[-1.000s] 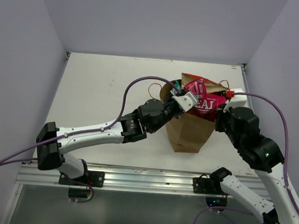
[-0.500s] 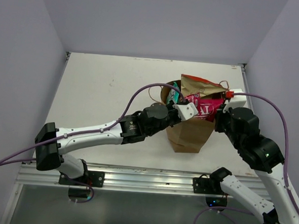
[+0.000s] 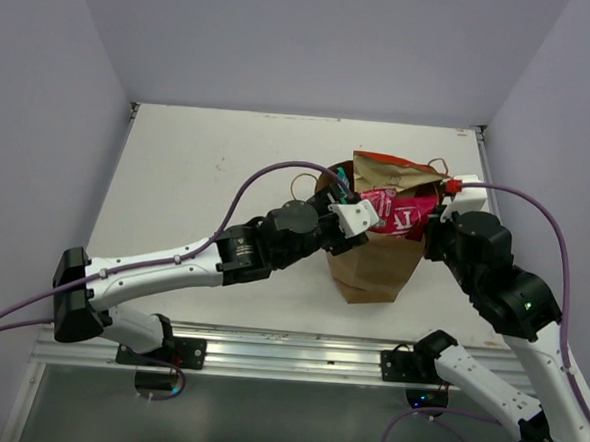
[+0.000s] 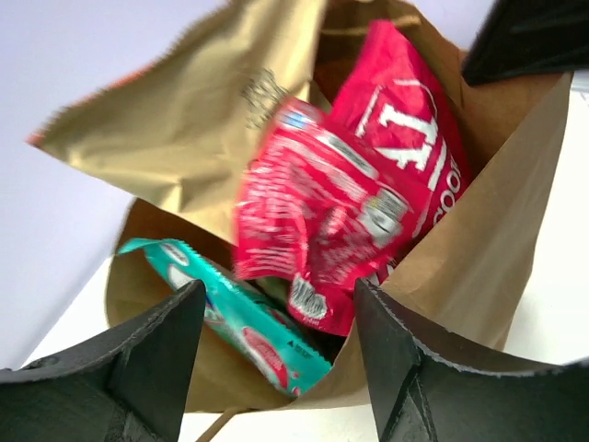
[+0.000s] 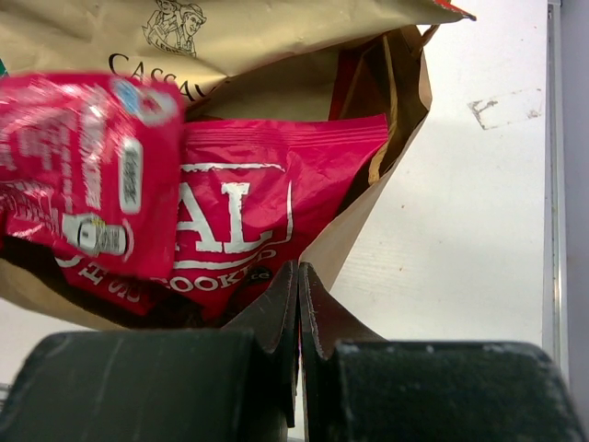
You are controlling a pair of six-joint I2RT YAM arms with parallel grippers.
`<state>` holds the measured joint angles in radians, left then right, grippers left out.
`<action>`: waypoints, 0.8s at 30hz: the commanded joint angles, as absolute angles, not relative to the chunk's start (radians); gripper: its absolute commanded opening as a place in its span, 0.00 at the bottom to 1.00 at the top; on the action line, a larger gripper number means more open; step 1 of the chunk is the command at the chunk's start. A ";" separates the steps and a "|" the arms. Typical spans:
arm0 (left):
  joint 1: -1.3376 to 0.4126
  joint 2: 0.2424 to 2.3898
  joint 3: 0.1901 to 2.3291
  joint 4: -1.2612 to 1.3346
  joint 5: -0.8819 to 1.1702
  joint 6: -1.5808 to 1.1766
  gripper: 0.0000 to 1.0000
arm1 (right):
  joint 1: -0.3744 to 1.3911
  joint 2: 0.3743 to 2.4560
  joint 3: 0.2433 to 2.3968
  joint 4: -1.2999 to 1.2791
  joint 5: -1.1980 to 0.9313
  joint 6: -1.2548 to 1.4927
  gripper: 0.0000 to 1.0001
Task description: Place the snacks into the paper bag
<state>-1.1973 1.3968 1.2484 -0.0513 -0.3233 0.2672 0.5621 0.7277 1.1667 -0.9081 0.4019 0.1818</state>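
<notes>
Snacks crowd tall brown kraft paper bag (image 3: 372, 271), standing between grippers: teal-green foil packet (image 4: 248, 322) nearest, blurred pink-red sachet (image 4: 313, 212), pink-red "REAL" packet (image 4: 405, 138), tan packet (image 4: 175, 120) behind. Left gripper (image 4: 276, 304) spread, empty; right gripper (image 5: 298, 276) pressed together, apparently pinching bag rim. Risk — rim slips, proud packets spill.

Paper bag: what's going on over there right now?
The right gripper is shut on the rim of the paper bag, which stands upright. The left gripper hovers open over the bag's mouth, holding nothing. Just below it is a blurred pink-red packet, lying over the "REAL" packet. A teal-green packet and a tan packet also stick out of the bag.
</notes>
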 commanded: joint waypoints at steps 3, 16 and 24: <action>-1.216 1.313 1.298 0.138 -0.443 0.287 0.70 | 0.561 0.738 1.203 -0.908 0.400 0.172 0.00; -1.195 1.293 1.463 0.079 -0.785 0.122 0.88 | 0.561 0.749 1.200 -0.893 0.391 0.172 0.00; -1.002 1.287 1.548 -0.323 -0.678 -0.287 0.97 | 0.563 0.742 1.197 -0.896 0.391 0.172 0.00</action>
<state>-1.0592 1.2961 1.5036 -0.1532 -0.7074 -0.0883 0.5617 0.7422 1.1702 -0.9047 0.4019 0.1810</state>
